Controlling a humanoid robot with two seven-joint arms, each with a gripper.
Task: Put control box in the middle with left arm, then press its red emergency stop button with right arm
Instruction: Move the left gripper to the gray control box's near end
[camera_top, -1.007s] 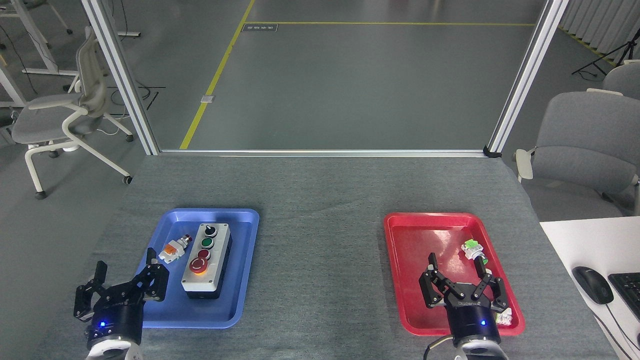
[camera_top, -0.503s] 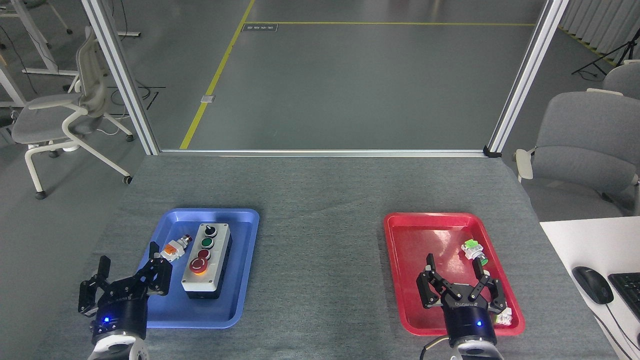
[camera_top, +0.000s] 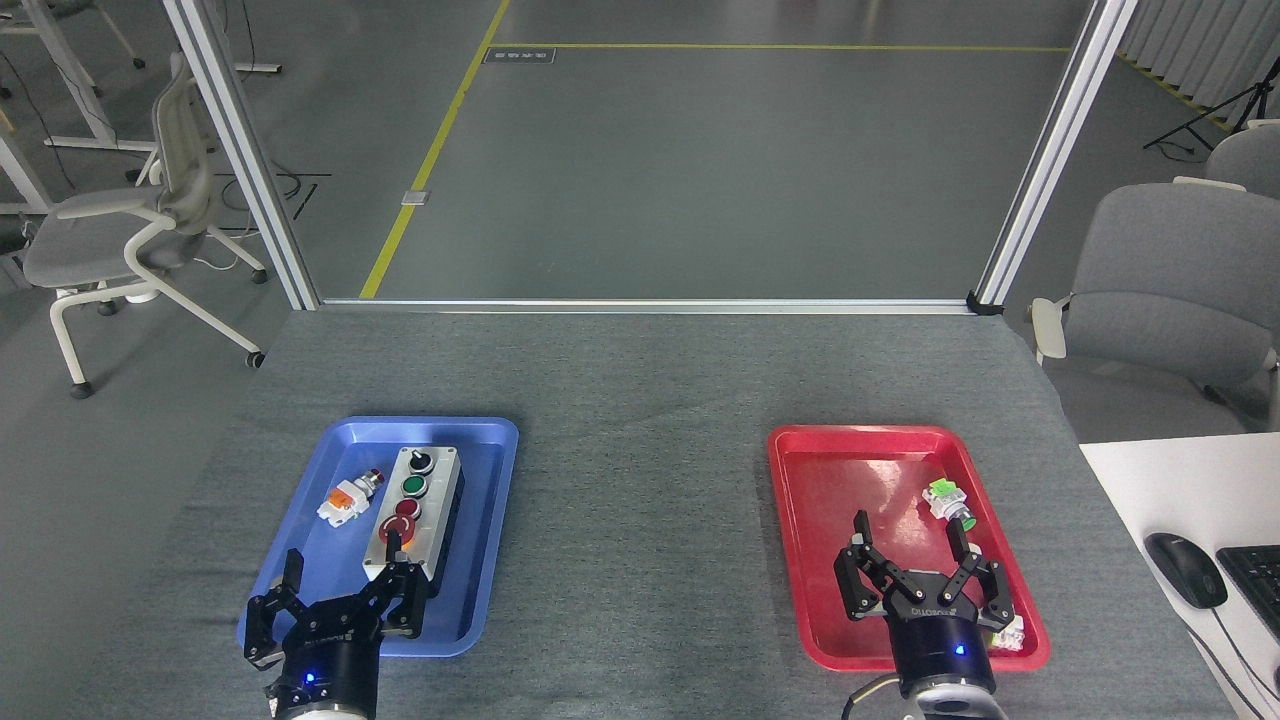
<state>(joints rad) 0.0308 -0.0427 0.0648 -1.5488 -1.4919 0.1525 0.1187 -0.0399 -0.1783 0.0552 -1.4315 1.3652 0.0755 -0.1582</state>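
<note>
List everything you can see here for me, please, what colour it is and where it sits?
table: one, grey woven top, fills the foreground
blue tray: one, on the table's left
control box: one, light grey with black base, in the blue tray
red emergency stop button: one, red over yellow, near end of the box
orange-and-white switch part: one, in the blue tray, left of the box
red tray: one, on the table's right
green-and-white parts: two, in the red tray
chairs: grey, on the floor at both sides
mouse: one, black, on the white desk far right
left gripper: black, open, near the box's end
right gripper: black, open, over the red tray
</note>
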